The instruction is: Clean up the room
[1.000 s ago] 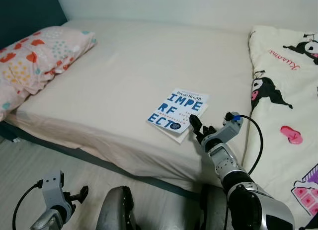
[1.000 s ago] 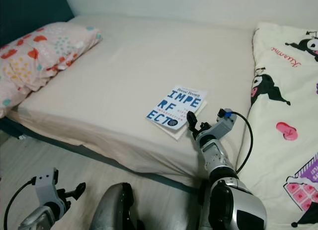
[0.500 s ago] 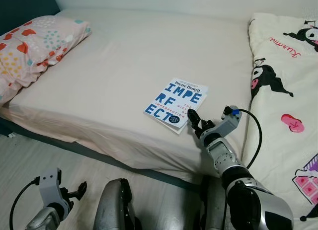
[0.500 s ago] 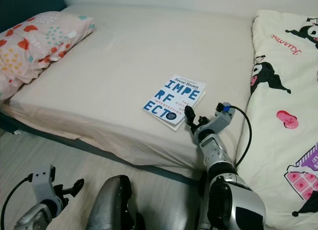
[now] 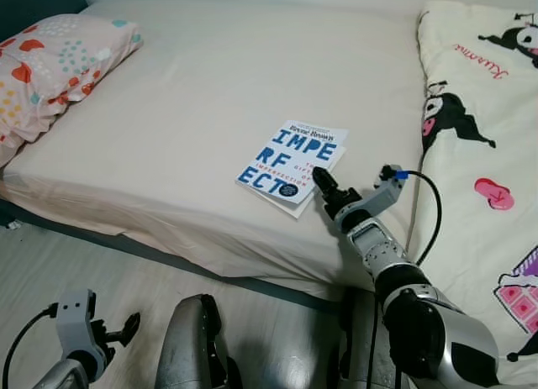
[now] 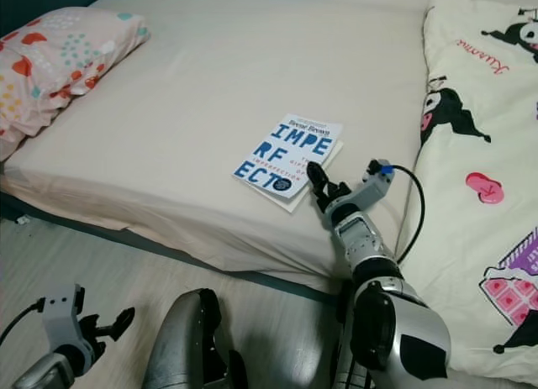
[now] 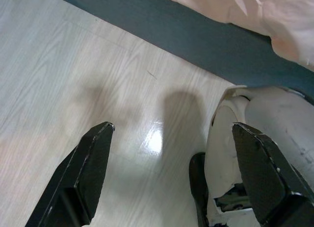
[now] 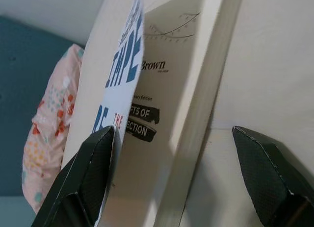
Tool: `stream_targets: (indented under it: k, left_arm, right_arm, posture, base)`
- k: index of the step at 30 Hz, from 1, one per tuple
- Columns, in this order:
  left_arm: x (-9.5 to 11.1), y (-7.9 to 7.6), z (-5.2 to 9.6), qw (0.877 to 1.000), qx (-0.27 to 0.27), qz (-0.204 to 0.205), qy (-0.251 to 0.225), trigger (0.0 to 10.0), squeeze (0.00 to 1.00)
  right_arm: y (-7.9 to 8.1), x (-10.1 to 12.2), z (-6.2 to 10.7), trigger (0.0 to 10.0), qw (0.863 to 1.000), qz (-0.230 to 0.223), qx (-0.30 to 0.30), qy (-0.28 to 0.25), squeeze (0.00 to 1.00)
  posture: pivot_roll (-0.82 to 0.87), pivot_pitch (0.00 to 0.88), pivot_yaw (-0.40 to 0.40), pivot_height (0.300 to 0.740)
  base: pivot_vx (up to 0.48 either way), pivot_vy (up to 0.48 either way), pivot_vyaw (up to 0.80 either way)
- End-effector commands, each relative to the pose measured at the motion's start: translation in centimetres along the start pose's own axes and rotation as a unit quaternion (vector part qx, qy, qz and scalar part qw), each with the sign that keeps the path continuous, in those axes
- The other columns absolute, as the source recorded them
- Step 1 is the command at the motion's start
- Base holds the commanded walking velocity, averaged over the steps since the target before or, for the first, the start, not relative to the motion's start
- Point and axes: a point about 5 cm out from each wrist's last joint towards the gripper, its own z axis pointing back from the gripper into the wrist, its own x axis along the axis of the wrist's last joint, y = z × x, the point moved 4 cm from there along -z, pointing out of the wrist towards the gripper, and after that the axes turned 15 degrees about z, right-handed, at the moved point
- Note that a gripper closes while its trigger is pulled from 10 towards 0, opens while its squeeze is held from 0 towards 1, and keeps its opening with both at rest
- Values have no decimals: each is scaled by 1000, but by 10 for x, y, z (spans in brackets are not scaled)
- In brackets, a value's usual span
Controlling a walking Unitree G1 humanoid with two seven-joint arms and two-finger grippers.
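A paperback book (image 5: 291, 161) lies flat on the bare sheet of a bed (image 5: 193, 95), near the front edge and well apart from the patterned pillow (image 5: 46, 65) at the head, as the robot's right tool (image 5: 319, 184) reaches its corner with the tidying hardly begun. The book has not been lifted: judging by its position, the pick-up itself and carrying it off to wherever it belongs are both left to do, while a cartoon-print blanket (image 5: 483, 128) lies bunched along the bed's far right side. The head views place the right tool's black fingers at the book's near right corner, but cannot settle how they sit against it. The right wrist view does: the fingers (image 8: 86, 178) stand wide apart, one slipped under the raised front cover, the other out beyond the page block on the sheet, so the pages lie between the two and nothing is clamped. The left wrist view supplies what the bed shots lack, the left tool (image 7: 171, 178) hanging idle and spread wide above the pale wooden floor (image 7: 59, 80), beside the robot's own leg and the dark base of the bed.
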Motion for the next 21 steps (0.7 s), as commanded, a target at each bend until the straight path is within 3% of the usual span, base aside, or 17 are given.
stream_targets:
  k: [1,8,9,10,11,21]
  left_arm:
    - [-6,13,10,1000,14,-1,17,10000,0]
    - [-10,12,11,1000,14,0,20,10000,0]
    - [-11,12,11,1000,15,2,20,10000,0]
    - [-11,12,11,1000,15,2,20,10000,0]
    - [-11,12,11,1000,16,3,20,10000,0]
    - [-25,5,4,999,31,21,32,10000,0]
  right_arm:
    - [18,-34,-2,10000,997,-11,18,69,0]
    - [26,-31,-7,10000,997,-7,17,73,0]
    - [24,-29,-8,627,998,-8,9,66,0]
    - [24,-29,-8,627,998,-8,9,66,0]
    - [23,-27,-8,0,998,-12,5,57,0]
    - [4,-13,-2,0,999,-23,-19,17,0]
  posture:
    - [251,407,102,523]
    - [250,407,94,523]
    - [248,402,90,523]
    - [248,402,90,523]
    - [245,398,87,523]
    - [200,326,63,523]
  base:
    - [0,0,0]
    - [0,0,0]
    - [0,0,0]
    - [0,0,0]
    - [0,0,0]
    - [0,0,0]
